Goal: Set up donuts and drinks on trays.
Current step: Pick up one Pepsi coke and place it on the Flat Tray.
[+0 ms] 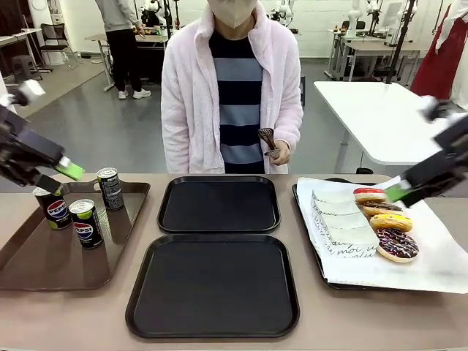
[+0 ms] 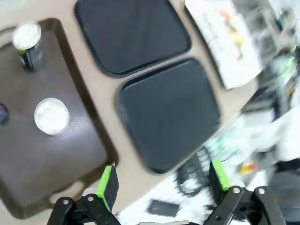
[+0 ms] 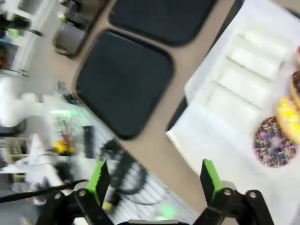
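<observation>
Left gripper (image 2: 162,177) hung wide open, holding nothing, by three cans (image 1: 85,223) on the brown tray (image 1: 44,270), right gripper (image 3: 153,174) equally open and empty over four donuts (image 1: 387,219) on the paper-lined tray (image 1: 319,272), two black trays (image 1: 219,205) lying between on the tabletop (image 1: 73,314).

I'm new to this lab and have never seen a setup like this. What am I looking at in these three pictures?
Two robot arms share a table with a person standing opposite. The front view looks across the table; the other two pictures come from a camera on each wrist, looking down. The left gripper hovers by a brown tray holding three Pepsi cans. The right gripper hovers by a paper-lined tray with four donuts and white paper sleeves. Two black trays lie in the middle, nothing on them. Both grippers are open, holding nothing.
</observation>
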You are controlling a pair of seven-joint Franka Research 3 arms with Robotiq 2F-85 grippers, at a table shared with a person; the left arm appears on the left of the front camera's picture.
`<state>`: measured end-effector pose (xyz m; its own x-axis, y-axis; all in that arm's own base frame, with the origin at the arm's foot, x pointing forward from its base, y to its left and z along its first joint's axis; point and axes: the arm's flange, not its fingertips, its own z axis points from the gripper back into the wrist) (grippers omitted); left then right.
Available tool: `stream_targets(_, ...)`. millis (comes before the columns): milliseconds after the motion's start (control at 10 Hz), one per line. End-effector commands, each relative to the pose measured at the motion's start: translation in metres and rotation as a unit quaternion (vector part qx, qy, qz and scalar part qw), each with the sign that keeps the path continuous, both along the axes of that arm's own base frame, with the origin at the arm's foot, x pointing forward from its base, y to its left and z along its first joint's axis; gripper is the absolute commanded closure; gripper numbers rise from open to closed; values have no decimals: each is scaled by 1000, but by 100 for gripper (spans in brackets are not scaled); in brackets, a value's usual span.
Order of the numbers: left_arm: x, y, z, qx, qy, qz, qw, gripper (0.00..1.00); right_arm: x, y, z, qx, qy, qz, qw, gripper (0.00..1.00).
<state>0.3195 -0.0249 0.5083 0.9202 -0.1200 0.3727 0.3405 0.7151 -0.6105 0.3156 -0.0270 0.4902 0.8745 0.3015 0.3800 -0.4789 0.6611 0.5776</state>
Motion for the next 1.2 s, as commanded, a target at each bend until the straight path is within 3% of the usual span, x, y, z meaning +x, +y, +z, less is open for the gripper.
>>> stream_targets(0,-5,43,-5,-195,57,110,973,0,4,-59,-16,268,124,-104,950,0)
stream_targets(200,-12,100,-14,-238,74,166,954,0,-6,-124,-38,325,142,-182,917,0)
stream_targets(400,-25,142,-29,-255,90,210,939,0,-11,-161,-48,330,160,-232,901,0)
stream_targets(700,-41,174,-37,-255,107,227,934,0,-15,-177,-43,323,166,-249,898,0)
stream_targets(900,-43,174,-34,-219,98,225,945,0,-13,-162,-46,266,172,-257,913,0)
stream_targets(1000,-41,182,-39,-258,111,238,930,0,-15,-182,-53,318,160,-251,900,0)
stream_targets(1100,-41,182,-39,-258,111,238,930,0,-15,-182,-53,318,160,-251,900,0)
